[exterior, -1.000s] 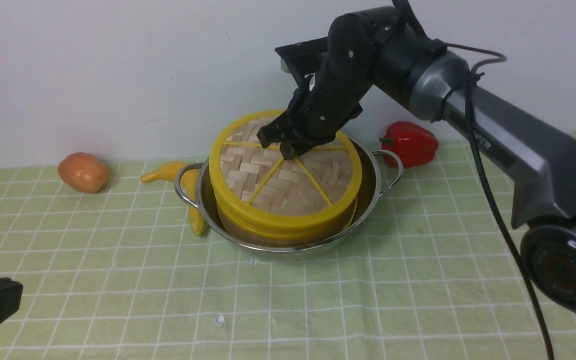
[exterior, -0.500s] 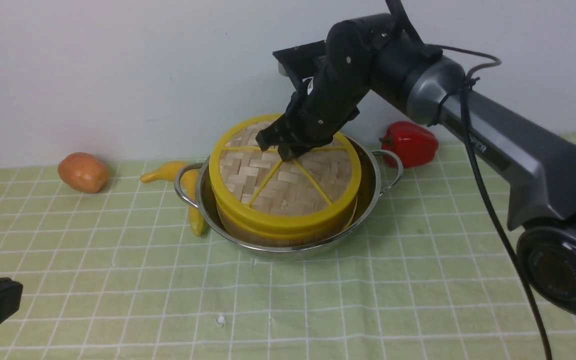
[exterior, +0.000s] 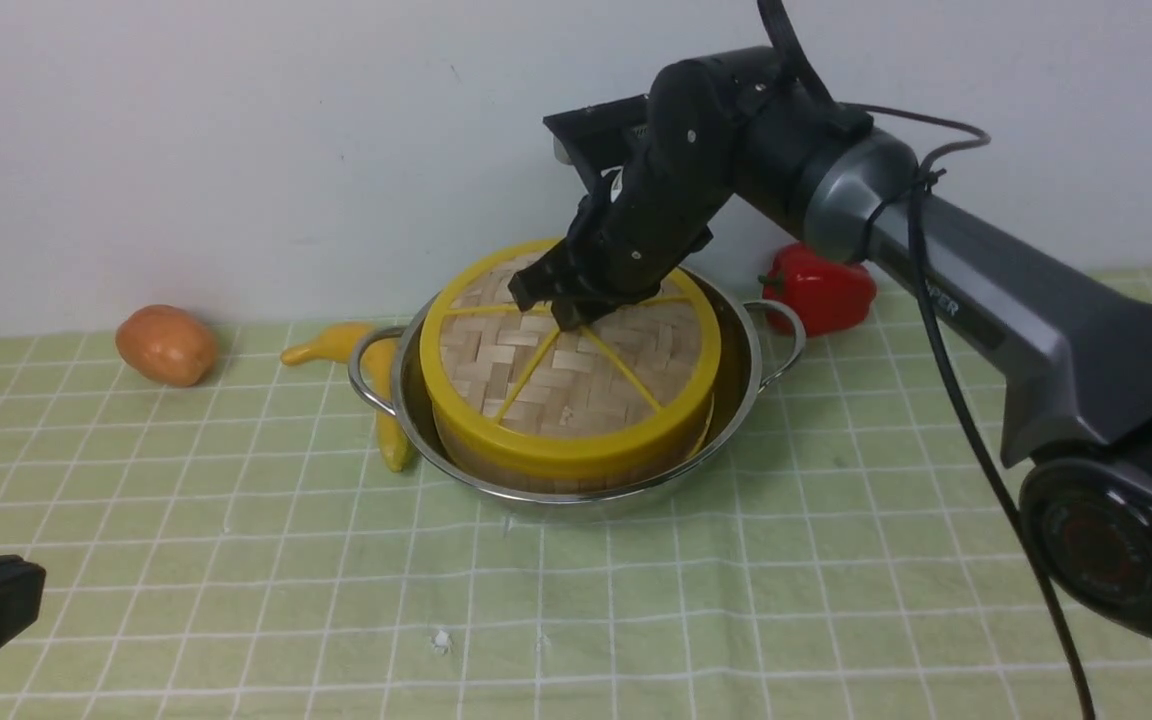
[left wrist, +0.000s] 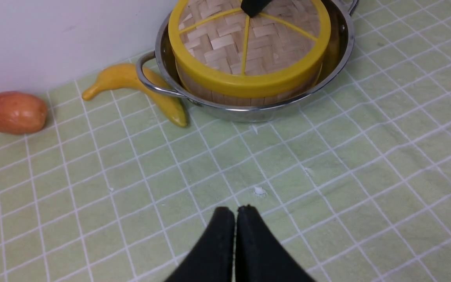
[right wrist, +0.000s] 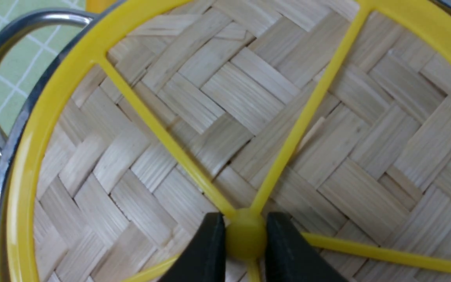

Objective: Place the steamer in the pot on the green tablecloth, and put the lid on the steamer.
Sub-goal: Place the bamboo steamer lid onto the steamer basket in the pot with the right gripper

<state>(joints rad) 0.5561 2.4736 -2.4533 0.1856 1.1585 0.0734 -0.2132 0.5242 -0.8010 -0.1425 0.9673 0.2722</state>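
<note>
Lid (exterior: 586, 385) lies flat atop steamer (left wrist: 225, 94), spokes up

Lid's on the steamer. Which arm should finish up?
Right. The right gripper is clamped on the hub of the lid, so it probably only needs to let go and lift. The left gripper is shut, over cloth short of the pot.

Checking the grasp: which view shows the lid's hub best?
Right wrist view: the lid's hub, close up, pinched by the right gripper. Front view hides it behind the gripper; left wrist view, only a fingertip over it.
</note>
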